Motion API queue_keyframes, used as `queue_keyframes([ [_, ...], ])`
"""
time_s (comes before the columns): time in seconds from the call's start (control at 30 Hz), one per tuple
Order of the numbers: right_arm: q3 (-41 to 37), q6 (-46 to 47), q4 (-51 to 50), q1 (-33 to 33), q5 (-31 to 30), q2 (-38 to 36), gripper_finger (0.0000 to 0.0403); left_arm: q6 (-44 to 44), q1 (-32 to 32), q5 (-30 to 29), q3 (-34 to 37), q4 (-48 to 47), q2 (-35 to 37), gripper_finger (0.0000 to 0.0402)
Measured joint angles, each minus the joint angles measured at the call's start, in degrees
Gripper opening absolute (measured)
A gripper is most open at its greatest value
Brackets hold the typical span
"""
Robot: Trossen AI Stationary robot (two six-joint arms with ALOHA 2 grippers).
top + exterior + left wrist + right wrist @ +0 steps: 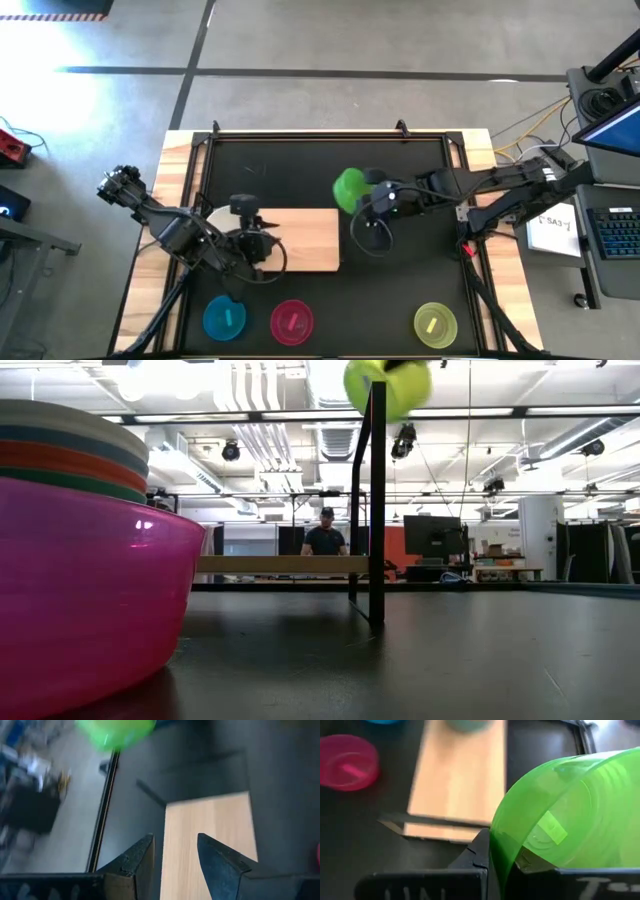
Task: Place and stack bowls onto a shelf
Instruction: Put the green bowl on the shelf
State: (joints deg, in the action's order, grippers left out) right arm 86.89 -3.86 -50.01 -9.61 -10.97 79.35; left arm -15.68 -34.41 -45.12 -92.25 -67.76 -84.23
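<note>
From the overhead camera I see the large black tabletop (420,290) filling the centre of the frame, with the flat rectangular light wooden shelf board (305,240) lying just left of centre. My right arm reaches in from the right edge, its right gripper (362,195) clamped on the rim of a small round translucent green plastic bowl (349,187), held tilted just above and right of the board's upper right corner; at table level that bowl (388,385) hangs at the top of the frame. My left arm comes in from the left, and the left gripper (262,245) sits over the board's left end, jaws apart and holding nothing. Along the bottom edge stand a cyan bowl (224,319), a magenta bowl (291,321) and, lower right, a yellow-green bowl (435,325), well apart from the board.
</note>
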Motion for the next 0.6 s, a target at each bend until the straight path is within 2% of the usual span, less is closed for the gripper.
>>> queue_keyframes([
  [0.1,4.6,-7.6,-0.3,0.0,6.0,3.2,0.0008,5.2,0.0,-2.6,0.0,6.1,0.0,0.0133],
  [0.23,9.3,-13.2,-2.8,0.0,13.1,8.1,0.0008,6.4,0.1,-8.4,0.0,8.7,0.0,0.0133],
  [0.33,13.0,-16.7,-8.3,0.0,14.4,12.0,0.0008,6.4,0.2,-7.9,0.0,8.7,0.0,0.0133],
  [0.47,17.6,-22.2,-14.7,0.0,14.4,17.2,0.0008,6.5,0.9,-3.4,0.1,10.1,-0.6,0.0133],
  [0.6,22.8,-26.3,-19.3,0.0,14.4,21.8,0.0008,7.0,1.9,-2.2,0.1,11.6,-1.6,0.0133],
])
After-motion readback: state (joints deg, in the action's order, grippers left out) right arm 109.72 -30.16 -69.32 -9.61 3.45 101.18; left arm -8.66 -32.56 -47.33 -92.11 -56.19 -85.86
